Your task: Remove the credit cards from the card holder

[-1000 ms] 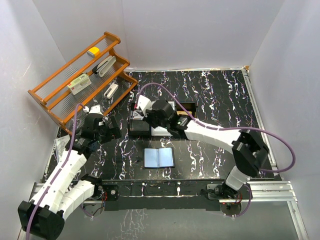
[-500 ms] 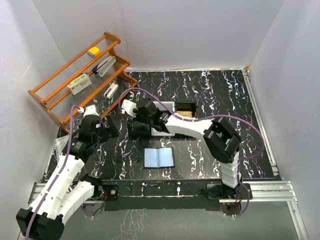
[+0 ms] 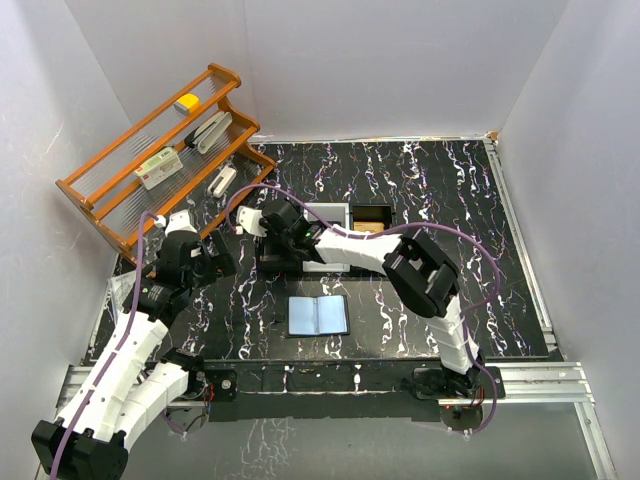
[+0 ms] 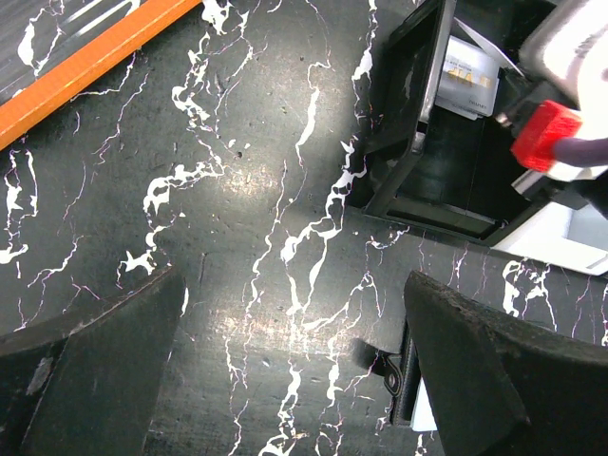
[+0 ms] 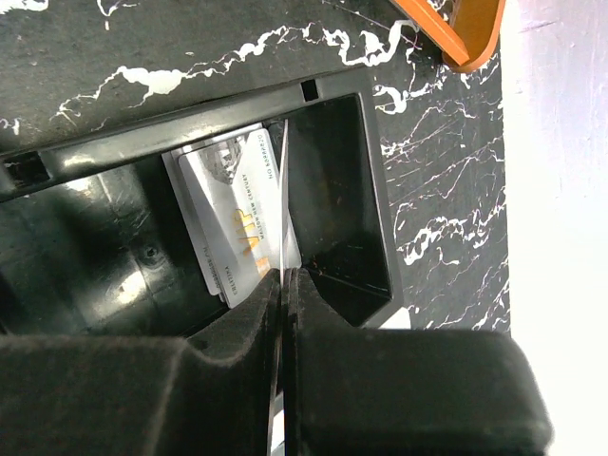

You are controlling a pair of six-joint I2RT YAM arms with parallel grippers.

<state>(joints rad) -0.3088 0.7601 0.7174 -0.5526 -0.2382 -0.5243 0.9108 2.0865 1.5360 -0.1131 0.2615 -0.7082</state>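
The card holder (image 3: 318, 315) lies open on the marbled table, light blue inside up; its black corner (image 4: 403, 378) shows beside my left gripper's right finger. My right gripper (image 5: 283, 275) is shut on a credit card (image 5: 283, 190) seen edge-on, held upright over the left compartment of the black tray (image 5: 328, 95). Two more cards (image 5: 228, 233) lie flat in that compartment, also seen as cards (image 4: 465, 74) in the left wrist view. From above, the right gripper (image 3: 272, 238) hangs over the tray (image 3: 283, 262). My left gripper (image 4: 294, 285) (image 3: 222, 262) stands open and empty over bare table left of the tray.
An orange wooden rack (image 3: 160, 160) with small items stands at the back left; its rail (image 4: 85, 62) runs close to my left gripper. A white box (image 3: 328, 214) and a compartment with something brown (image 3: 372, 220) sit right of the tray. White walls surround the table.
My right arm has lowered and turned the shut gripper over the tray's left compartment. The left arm has barely shifted. The card holder has not moved.
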